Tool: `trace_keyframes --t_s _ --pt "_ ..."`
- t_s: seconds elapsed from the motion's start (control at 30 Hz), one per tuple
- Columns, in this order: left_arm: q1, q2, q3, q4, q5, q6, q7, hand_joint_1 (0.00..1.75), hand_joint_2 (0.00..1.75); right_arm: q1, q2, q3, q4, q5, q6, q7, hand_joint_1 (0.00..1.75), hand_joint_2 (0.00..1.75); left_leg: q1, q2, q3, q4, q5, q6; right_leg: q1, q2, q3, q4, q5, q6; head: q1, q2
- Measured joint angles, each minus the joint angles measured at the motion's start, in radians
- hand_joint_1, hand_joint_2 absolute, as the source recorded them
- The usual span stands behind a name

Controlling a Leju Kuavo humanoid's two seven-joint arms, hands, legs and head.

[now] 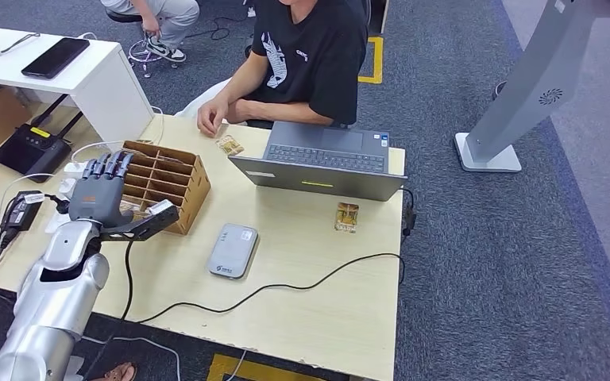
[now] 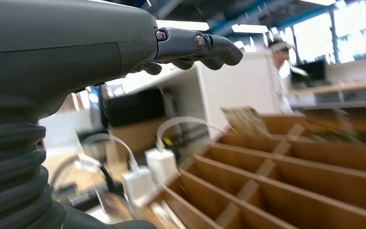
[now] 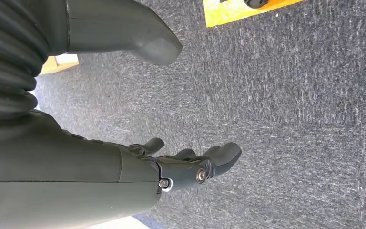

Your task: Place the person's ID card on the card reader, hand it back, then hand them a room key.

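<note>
My left hand (image 1: 105, 194) hovers over the near-left corner of a brown cardboard sorting box (image 1: 176, 176), fingers spread, thumb pointing toward the card reader, nothing in it. In the left wrist view the fingers (image 2: 195, 47) arch above the box's compartments (image 2: 286, 181), where a patterned card (image 2: 245, 120) stands upright. The grey card reader (image 1: 233, 250) lies flat on the table with nothing on it. One patterned card (image 1: 347, 217) lies by the laptop's front. Another card (image 1: 229, 145) lies beside the person's hand (image 1: 210, 119). My right hand (image 3: 190, 167) hangs over carpet, fingers apart, empty.
An open grey laptop (image 1: 324, 163) stands between the person and the card reader. A black cable (image 1: 286, 286) crosses the wooden table (image 1: 326, 317). Chargers and a router (image 1: 32, 147) sit left of the box. A white desk (image 1: 87, 75) stands at the far left.
</note>
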Motion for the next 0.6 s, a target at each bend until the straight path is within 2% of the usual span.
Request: trace_keyframes --t_s 0.17,0.33,0.47,0.6 --pt "-0.003 -0.026 -0.049 0.002 0.126 -0.162 -0.037 0.00 1.75 0.000 0.000 0.000 0.000 0.003 0.000 0.005 0.00 1.75 0.000 0.000 0.000 0.000 0.000 0.000 0.000 0.000 0.000 0.000 0.000 0.000 0.000 0.000" --pt "-0.009 -0.027 -0.110 -0.007 0.211 -0.272 -0.018 0.00 1.75 0.000 0.000 -0.006 0.000 0.003 0.000 0.006 0.00 1.75 0.000 0.000 0.000 0.000 0.000 0.000 0.000 0.000 -0.001 0.000 0.000 0.000 0.000 0.000" --pt "-0.029 -0.010 -0.172 -0.013 0.267 -0.340 0.018 0.00 1.75 0.000 0.000 -0.015 0.000 0.002 0.000 0.002 0.00 1.75 0.000 0.000 0.000 0.000 0.000 0.000 0.000 0.000 0.000 0.000 0.000 0.000 0.000 0.000" --pt "-0.046 0.018 -0.227 -0.024 0.315 -0.368 0.036 0.00 1.75 0.001 0.000 -0.028 0.000 0.005 0.000 0.003 0.00 1.75 0.000 0.000 0.000 0.000 0.000 0.000 0.000 0.000 0.000 0.001 0.000 0.000 0.000 0.000"
